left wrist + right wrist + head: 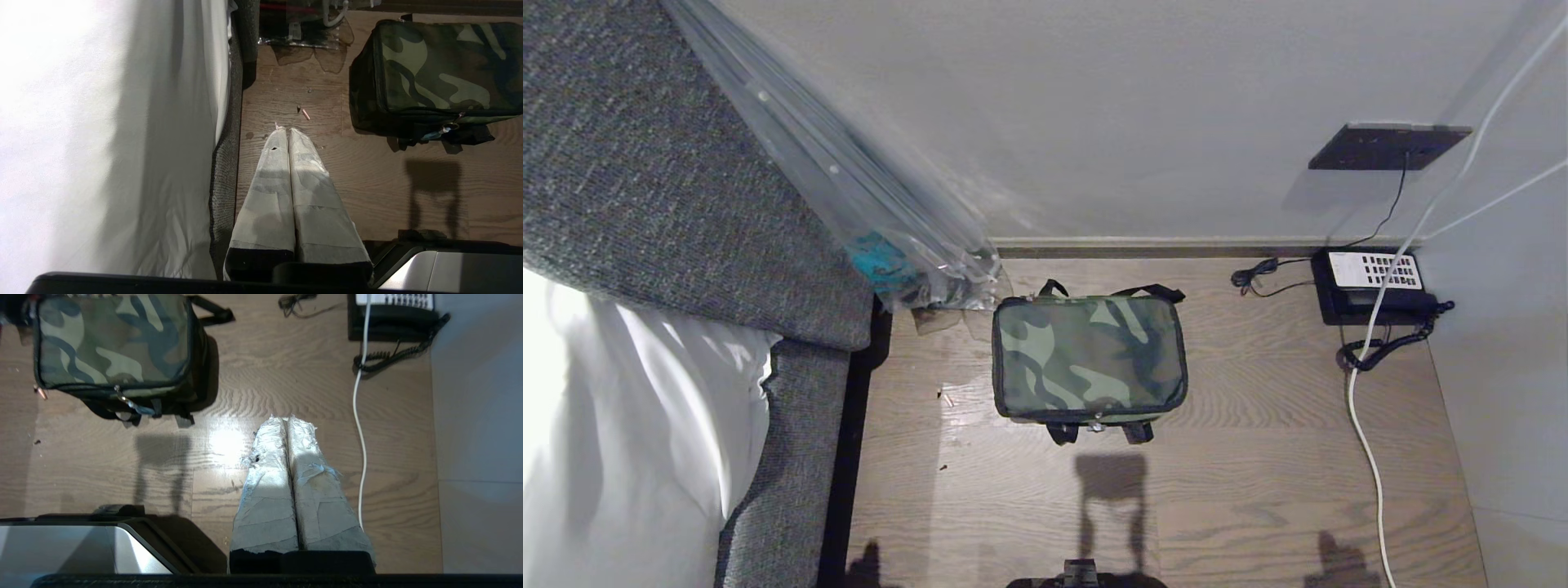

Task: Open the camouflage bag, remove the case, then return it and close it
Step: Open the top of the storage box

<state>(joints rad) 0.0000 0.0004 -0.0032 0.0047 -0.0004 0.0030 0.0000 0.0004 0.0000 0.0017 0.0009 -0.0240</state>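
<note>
The bag (1089,359) lies zipped on the wooden floor (1258,457), camouflage panel up, near the wall, between the bagged umbrella (882,220) and the phone (1372,286). Left gripper (284,130) hangs clenched and empty beside the bed (122,143); right gripper (287,418) hangs clenched and empty near the white cable (359,428)

Bare wooden floor (1258,490) lies open in front of the camouflage bag (1089,359) and to its right; a white cable (1364,425) and telephone (1372,286) edge that side. The plastic-wrapped umbrella (882,237) and grey upholstery (792,408) crowd its left; the wall (1135,122) stands just behind.
</note>
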